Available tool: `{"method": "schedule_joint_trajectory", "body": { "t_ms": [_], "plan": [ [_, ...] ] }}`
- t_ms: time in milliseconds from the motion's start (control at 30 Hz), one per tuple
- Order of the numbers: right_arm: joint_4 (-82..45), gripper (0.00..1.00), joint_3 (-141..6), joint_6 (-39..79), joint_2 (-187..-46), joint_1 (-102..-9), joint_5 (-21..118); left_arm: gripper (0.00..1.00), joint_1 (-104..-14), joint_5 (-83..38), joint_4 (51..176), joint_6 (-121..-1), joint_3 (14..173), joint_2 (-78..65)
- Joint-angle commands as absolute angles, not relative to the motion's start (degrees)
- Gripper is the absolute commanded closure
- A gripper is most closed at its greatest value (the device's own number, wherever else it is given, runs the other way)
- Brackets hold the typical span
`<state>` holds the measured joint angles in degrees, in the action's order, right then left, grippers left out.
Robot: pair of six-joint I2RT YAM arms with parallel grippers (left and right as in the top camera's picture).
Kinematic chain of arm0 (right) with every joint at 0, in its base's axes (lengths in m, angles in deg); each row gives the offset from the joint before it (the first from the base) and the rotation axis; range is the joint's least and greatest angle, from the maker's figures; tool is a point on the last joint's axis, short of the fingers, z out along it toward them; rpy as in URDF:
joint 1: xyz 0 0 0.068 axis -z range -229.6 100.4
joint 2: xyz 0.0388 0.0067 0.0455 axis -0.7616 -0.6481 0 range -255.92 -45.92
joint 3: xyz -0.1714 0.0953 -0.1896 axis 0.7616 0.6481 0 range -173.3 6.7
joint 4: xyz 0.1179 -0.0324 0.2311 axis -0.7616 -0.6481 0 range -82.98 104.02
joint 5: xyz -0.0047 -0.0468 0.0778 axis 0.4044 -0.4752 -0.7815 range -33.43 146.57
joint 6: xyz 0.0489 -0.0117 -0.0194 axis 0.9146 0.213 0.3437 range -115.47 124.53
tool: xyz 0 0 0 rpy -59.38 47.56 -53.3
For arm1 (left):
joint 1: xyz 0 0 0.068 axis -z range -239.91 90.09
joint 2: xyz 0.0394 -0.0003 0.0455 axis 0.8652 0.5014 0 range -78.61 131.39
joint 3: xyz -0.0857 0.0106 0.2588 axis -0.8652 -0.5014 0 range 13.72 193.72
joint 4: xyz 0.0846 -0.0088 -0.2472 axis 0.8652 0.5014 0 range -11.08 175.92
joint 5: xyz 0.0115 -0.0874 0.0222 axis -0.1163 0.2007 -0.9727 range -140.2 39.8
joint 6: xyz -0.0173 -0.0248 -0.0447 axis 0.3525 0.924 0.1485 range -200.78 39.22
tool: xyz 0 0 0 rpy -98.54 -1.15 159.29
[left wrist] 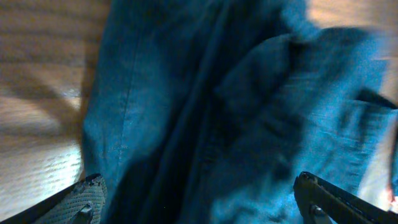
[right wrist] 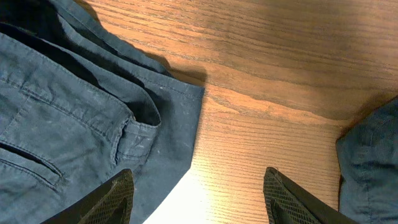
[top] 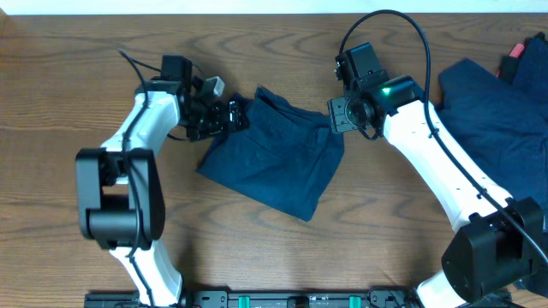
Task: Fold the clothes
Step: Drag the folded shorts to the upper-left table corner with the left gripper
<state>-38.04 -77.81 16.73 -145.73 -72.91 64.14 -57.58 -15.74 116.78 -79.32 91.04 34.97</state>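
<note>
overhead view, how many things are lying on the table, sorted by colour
dark blue: 2, the centre garment and the heap at right
red: 1, a small object at the top right edge
total: 3

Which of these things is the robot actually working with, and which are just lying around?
Part of the job:
- blue garment, between the two claws
- left claw and right claw, both open
- pile of blue clothes, probably waiting its turn

Just lying about:
- small red thing, too cut off to identify

Garment point(top: 270, 162) between left gripper point(top: 235, 115) and right gripper point(top: 337, 115); pile point(top: 492, 98) far right.
</note>
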Motion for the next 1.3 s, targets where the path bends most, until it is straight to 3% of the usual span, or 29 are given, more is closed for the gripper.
{"method": "schedule_joint_trajectory", "body": {
  "t_ms": [0,133,167,200,267,333,700,1000,1267],
  "plan": [
    [-38.17,0.35,-77.72,17.37,-145.31,-72.80,64.93,0.02,-57.17,-16.81,116.74,-80.11,90.76,38.31],
    [-38.28,0.35,-77.72,17.39,-145.31,-72.80,64.93,0.00,-56.82,-16.77,116.81,-80.07,90.76,40.74],
    [-38.26,0.35,-77.72,17.37,-145.31,-72.80,64.93,0.10,-56.64,-16.77,117.00,-80.07,90.76,41.29],
    [-38.26,0.35,-77.72,17.37,-145.31,-72.80,64.93,0.27,-56.55,-16.74,117.13,-80.07,90.76,41.53],
    [-38.28,0.35,-77.72,17.37,-145.31,-72.80,64.93,0.76,-56.16,-16.74,117.55,-80.07,90.76,41.66],
    [-38.28,0.35,-77.72,17.37,-145.31,-72.80,64.93,0.94,-55.81,-16.44,117.83,-79.61,90.76,41.64],
    [-38.93,0.35,-77.72,17.35,-145.31,-72.74,64.95,0.94,-61.95,-25.97,116.46,-67.72,92.37,37.46],
    [-39.79,0.35,-77.72,17.37,-145.31,-72.80,64.93,0.94,-82.06,-35.56,107.23,-43.59,92.90,28.46],
    [-40.59,0.35,-77.72,17.35,-145.31,-72.80,64.97,0.94,-95.70,-35.69,108.85,-38.85,92.33,28.43]
  ]
}}
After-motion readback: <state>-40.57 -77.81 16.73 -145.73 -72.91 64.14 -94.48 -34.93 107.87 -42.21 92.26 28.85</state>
